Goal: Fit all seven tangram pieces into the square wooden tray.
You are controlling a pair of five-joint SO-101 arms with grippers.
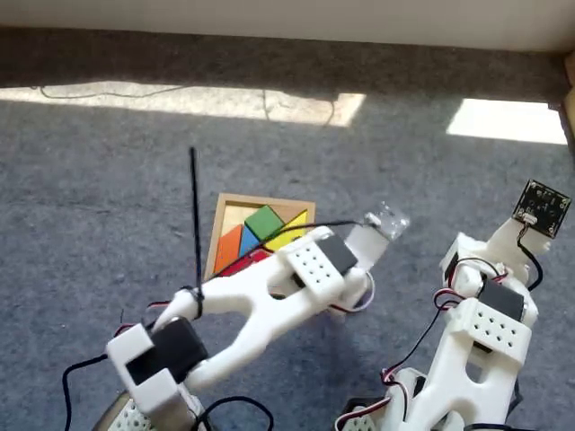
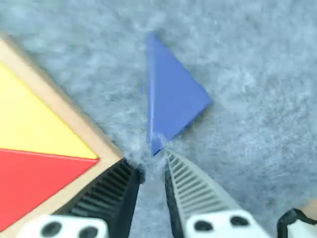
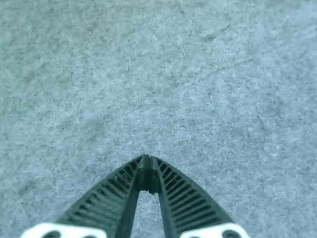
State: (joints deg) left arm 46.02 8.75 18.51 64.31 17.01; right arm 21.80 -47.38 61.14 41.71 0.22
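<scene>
Two hands hang over the grey carpet (image 3: pixel 158 74): the right hand (image 3: pixel 147 166) pinched closed and empty, the left hand (image 2: pixel 153 171) narrowly parted at the tip of a blue wooden triangle (image 2: pixel 171 96) lying just outside the square wooden tray (image 2: pixel 74 116). Inside the tray sit a red triangle (image 2: pixel 34 183), yellow triangle (image 2: pixel 34 119), orange parallelogram (image 1: pixel 230 244) and green square (image 1: pixel 263 222); at least the blue one is left to place.

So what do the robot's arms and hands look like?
Both arms, the left arm and right arm, are chunky white plastic with black motor blocks, rows of little holes, and black and red cables. Each hand has two pointy ridged fingers: the left hand has one black, one grey; the right hand has both dark.
</scene>
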